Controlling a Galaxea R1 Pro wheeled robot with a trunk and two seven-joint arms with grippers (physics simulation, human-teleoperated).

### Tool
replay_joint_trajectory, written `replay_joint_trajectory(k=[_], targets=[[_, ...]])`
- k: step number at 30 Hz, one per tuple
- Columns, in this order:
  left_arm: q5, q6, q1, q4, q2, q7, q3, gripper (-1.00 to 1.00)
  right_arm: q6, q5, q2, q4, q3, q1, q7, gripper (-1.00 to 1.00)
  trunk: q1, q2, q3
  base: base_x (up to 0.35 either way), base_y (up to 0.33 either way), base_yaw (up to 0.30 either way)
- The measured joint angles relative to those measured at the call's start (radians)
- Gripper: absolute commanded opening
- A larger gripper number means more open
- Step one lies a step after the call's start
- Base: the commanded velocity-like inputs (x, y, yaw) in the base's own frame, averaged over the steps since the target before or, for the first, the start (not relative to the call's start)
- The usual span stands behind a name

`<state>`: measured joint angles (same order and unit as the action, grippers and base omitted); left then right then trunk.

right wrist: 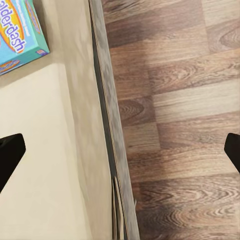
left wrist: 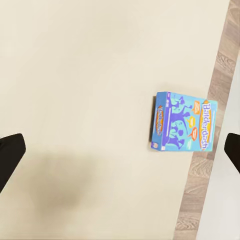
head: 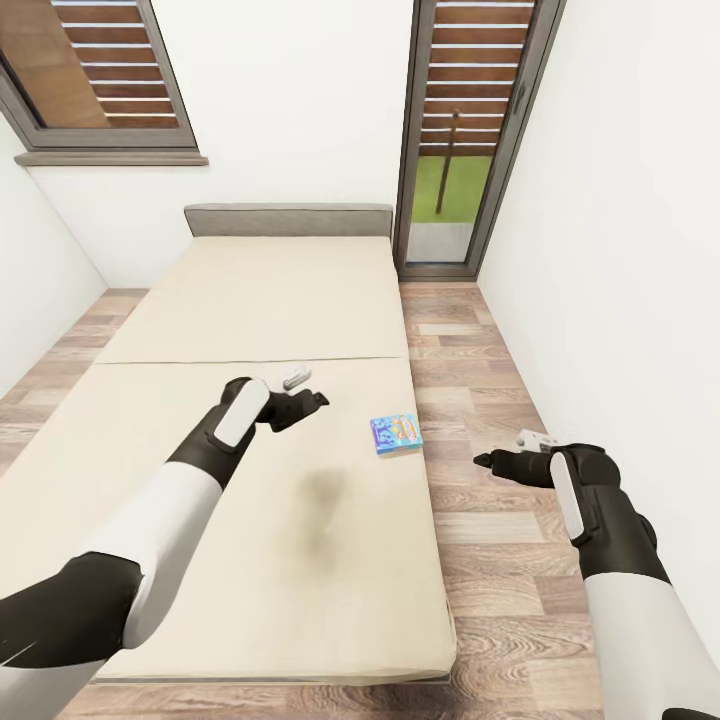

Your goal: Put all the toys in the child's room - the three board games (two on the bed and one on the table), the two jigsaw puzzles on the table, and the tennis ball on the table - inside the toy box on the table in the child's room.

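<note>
Head view: my left claw (head: 318,400) hangs empty over the bed (head: 250,300), short of the small blue board game (head: 396,433) lying flat near the mattress's right edge, while my right claw (head: 484,461), also empty, hovers over the wood floor (head: 480,560) beside the bed. Left wrist view: my fingertips (left wrist: 10,152) are spread wide, the blue box (left wrist: 184,121) well ahead, so I judge the step to be the reach for this game; next I must advance, descend and close on it. Right wrist view: my fingertips (right wrist: 9,152) stand spread above the bed's edge, a corner of the box (right wrist: 20,32) nearby.
</note>
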<state>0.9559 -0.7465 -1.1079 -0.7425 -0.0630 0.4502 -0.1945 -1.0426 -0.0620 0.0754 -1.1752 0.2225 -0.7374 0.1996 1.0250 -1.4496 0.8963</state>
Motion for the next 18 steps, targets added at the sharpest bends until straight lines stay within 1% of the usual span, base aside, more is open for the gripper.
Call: replay_joint_trajectory(k=[6, 18], targets=[[0.000, 0.000, 0.034, -0.023, 0.000, 0.000, 0.000, 1.00, 0.000, 0.000, 0.000, 0.000, 0.000, 0.000, 0.000, 1.00, 0.000, 0.000, 0.000, 0.000, 0.000, 0.000], [0.000, 0.000, 0.035, -0.023, 0.000, 0.000, 0.000, 1.00, 0.000, 0.000, 0.000, 0.000, 0.000, 0.000, 0.000, 1.00, 0.000, 0.000, 0.000, 0.000, 0.000, 0.000]])
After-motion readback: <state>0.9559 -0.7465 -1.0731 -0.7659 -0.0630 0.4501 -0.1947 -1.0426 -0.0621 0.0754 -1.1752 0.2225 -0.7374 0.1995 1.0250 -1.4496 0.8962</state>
